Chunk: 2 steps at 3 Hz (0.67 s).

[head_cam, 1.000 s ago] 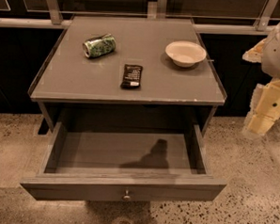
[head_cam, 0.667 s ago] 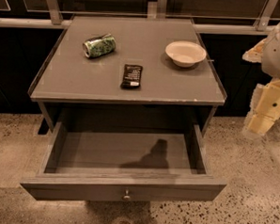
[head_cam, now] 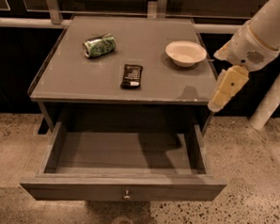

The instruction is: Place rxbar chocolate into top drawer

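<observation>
The rxbar chocolate (head_cam: pixel 132 76), a flat black bar with white lettering, lies on the grey table top (head_cam: pixel 76 77) near the middle of its front half. The top drawer (head_cam: pixel 79 190) is pulled out below the table, with its round metal knob (head_cam: pixel 126 195) at the front, and its inside holds nothing. My gripper (head_cam: pixel 224 92), cream-coloured, hangs pointing down at the table's front right corner, to the right of the bar and apart from it. It holds nothing that I can see.
A crushed green can (head_cam: pixel 99 45) lies at the back left of the table top. A white bowl (head_cam: pixel 185 52) stands at the back right, close to my arm (head_cam: pixel 256 40). Speckled floor surrounds the table. A white post (head_cam: pixel 272 97) stands at the right.
My arm and gripper have moved left and a little down, from beside the table to its front right corner. The bar, can, bowl and drawer have not moved.
</observation>
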Each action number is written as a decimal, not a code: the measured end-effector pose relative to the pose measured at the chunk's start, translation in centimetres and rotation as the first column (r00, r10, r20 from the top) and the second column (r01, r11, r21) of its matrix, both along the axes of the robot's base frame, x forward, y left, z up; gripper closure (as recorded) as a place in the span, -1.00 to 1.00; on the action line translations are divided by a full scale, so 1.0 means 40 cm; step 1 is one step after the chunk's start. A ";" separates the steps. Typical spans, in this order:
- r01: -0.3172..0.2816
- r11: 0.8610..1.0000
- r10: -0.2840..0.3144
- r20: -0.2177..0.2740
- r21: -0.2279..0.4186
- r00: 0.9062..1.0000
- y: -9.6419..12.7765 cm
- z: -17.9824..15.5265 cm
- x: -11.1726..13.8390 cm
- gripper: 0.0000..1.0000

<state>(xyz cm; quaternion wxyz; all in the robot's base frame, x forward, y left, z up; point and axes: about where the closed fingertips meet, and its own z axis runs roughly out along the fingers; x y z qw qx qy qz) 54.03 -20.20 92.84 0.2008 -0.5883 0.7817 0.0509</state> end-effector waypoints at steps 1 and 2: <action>-0.010 0.996 0.013 -0.034 0.083 0.999 0.076 -0.094 0.171 -1.00; -0.009 0.993 0.012 -0.024 0.120 1.000 0.160 -0.148 0.283 -1.00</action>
